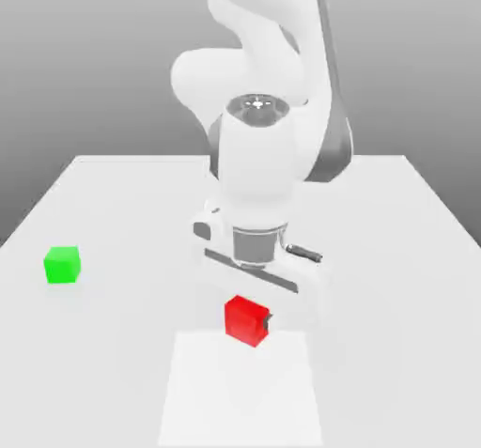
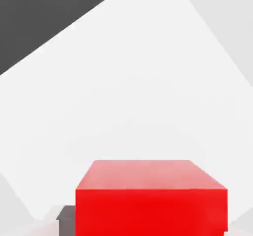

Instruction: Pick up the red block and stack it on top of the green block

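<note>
The red block (image 1: pixel 246 318) sits between the fingers of my gripper (image 1: pixel 250 324), which comes straight down on it from above and is shut on it. One dark fingertip (image 1: pixel 270 322) shows against the block's side on the exterior view's right. In the hand view the red block (image 2: pixel 150 196) looms close, with a dark fingertip (image 2: pixel 65 214) beside it. I cannot tell whether the block rests on the table or hangs just above it. The green block (image 1: pixel 62 265) stands alone on the table, far toward the exterior view's left and apart from the gripper.
The white table (image 1: pixel 395 249) stretches all around, with a lighter rectangular patch (image 1: pixel 240 399) at the front under the red block. The arm's bulky white body (image 1: pixel 258 155) rises directly behind the gripper.
</note>
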Tool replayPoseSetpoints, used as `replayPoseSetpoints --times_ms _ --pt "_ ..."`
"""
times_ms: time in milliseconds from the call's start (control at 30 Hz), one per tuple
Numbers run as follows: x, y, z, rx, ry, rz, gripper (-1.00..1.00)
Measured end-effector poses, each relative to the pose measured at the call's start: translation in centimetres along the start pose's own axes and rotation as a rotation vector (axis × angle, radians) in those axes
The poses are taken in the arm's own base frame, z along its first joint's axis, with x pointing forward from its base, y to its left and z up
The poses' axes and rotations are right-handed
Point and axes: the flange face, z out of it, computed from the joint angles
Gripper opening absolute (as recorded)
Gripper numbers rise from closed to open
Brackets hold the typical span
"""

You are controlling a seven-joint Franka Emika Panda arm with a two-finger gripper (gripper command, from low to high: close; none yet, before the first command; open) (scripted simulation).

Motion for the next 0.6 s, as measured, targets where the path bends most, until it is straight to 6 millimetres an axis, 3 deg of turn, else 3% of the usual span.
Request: replayPoseSetpoints --times_ms 100,267,433,600 --pt "6.9 1.9 -0.2 -0.011 0.008 0.092 -1.00" --pt "16.0 6.8 -0.9 -0.025 0.013 0.170 -1.00" --pt "22.9 13.5 -1.8 -0.029 0.010 0.231 -1.00" --pt "28.1 22.4 -2.9 -0.019 0.003 0.317 -1.00"
